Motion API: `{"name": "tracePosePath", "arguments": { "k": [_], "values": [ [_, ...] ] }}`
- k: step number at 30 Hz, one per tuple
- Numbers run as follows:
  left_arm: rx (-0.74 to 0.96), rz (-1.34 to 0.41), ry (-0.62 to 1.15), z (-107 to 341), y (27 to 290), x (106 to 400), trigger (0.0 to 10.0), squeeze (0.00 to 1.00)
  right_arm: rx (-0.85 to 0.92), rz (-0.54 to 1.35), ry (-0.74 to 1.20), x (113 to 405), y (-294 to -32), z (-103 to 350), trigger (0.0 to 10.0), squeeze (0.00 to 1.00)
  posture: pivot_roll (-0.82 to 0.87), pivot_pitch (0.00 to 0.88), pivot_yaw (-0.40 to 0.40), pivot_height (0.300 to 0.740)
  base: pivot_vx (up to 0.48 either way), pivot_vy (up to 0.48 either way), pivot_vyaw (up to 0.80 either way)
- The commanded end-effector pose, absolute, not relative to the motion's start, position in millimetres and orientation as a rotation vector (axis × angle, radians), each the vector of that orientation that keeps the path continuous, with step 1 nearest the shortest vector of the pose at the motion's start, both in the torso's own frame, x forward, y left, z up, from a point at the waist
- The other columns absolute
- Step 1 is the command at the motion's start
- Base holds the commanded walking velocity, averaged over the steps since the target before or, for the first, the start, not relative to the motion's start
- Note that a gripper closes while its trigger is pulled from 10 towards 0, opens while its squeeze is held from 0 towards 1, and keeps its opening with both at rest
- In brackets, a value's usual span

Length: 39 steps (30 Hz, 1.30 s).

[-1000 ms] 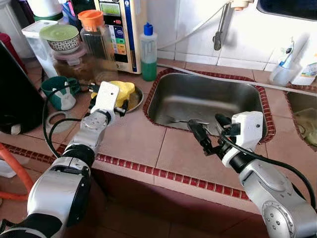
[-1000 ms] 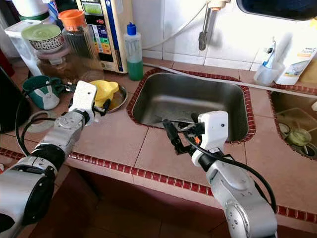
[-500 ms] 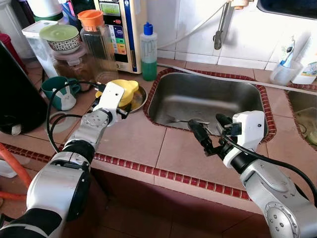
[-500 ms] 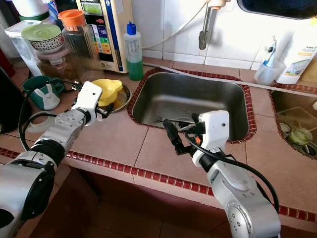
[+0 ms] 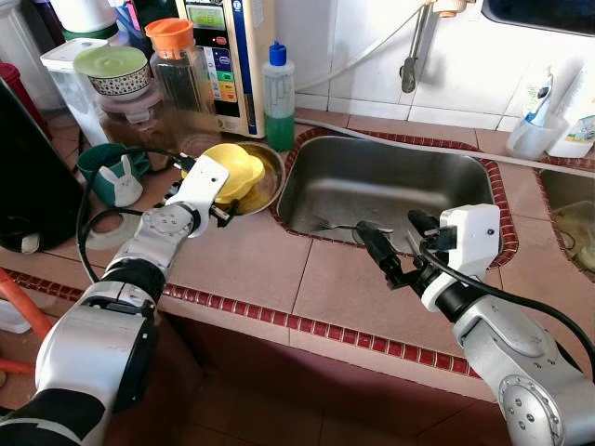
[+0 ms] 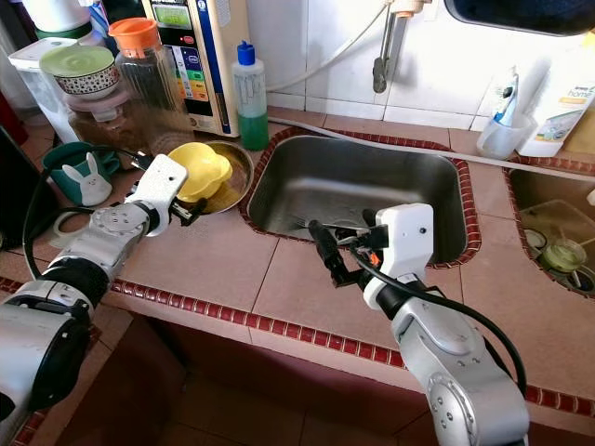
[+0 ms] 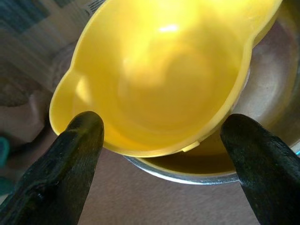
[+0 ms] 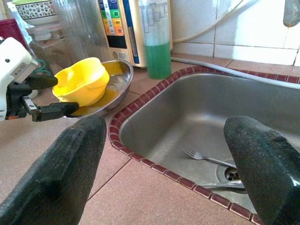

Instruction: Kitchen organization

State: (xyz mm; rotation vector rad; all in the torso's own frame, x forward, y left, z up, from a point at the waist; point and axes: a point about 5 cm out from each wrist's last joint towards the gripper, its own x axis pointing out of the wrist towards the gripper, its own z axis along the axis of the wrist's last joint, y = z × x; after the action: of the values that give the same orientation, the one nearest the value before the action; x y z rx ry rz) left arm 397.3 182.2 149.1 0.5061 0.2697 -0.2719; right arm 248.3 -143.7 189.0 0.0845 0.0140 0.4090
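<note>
A yellow plastic bowl (image 5: 237,170) lies tilted inside a shallow metal dish (image 5: 271,181) on the tiled counter, just left of the sink (image 5: 390,181). My left gripper (image 5: 198,203) is at the bowl's near side and open. In the left wrist view its fingertips (image 7: 84,126) stand either side of the yellow bowl (image 7: 164,79). My right gripper (image 5: 392,243) hovers open over the counter at the sink's front rim, holding nothing. A fork (image 8: 197,154) lies on the sink floor near the drain.
Behind the dish stand a green soap bottle (image 5: 279,98), a water dispenser (image 5: 228,56) and a jar with an orange lid (image 5: 181,70). A green rabbit mug (image 5: 116,172) and a black appliance (image 5: 28,177) are at the left. A faucet (image 5: 414,46) hangs over the sink.
My left gripper has shifted slightly at the yellow bowl, and more of the bowl's inside and of the metal dish shows now. The right arm has stayed still.
</note>
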Motion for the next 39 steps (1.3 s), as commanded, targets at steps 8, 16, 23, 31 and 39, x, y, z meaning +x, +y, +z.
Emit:
{"name": "tracePosePath", "arguments": {
  "k": [8,16,23,31,39],
  "values": [
    [0.533,-0.258,0.328,140.0,195.3,392.4,10.0,0.0,0.081,0.413,0.003,251.3,-145.0,191.5,10.0,0.95,-0.06,0.032,0.065,0.74,0.0,0.0,0.0],
    [0.548,-0.274,0.325,143.9,199.0,392.8,10.0,0.0,0.076,0.416,-0.002,253.9,-145.7,192.8,10.0,0.95,-0.06,0.026,0.062,0.74,0.0,0.0,0.0],
    [0.585,-0.328,0.329,148.4,204.3,392.0,10.0,0.0,0.076,0.42,-0.005,256.1,-145.9,193.4,10.0,0.95,-0.05,0.025,0.059,0.74,0.0,0.0,0.0],
    [0.619,-0.38,0.331,154.1,208.0,391.5,10.0,0.0,0.076,0.425,-0.009,258.0,-145.3,193.8,10.0,0.95,-0.03,0.023,0.058,0.74,0.0,0.0,0.0],
    [0.658,-0.457,0.353,158.8,218.4,386.6,10.0,0.0,0.076,0.428,-0.012,260.2,-145.5,194.0,10.0,0.95,-0.02,0.022,0.055,0.74,0.0,0.0,0.0]
  ]
}}
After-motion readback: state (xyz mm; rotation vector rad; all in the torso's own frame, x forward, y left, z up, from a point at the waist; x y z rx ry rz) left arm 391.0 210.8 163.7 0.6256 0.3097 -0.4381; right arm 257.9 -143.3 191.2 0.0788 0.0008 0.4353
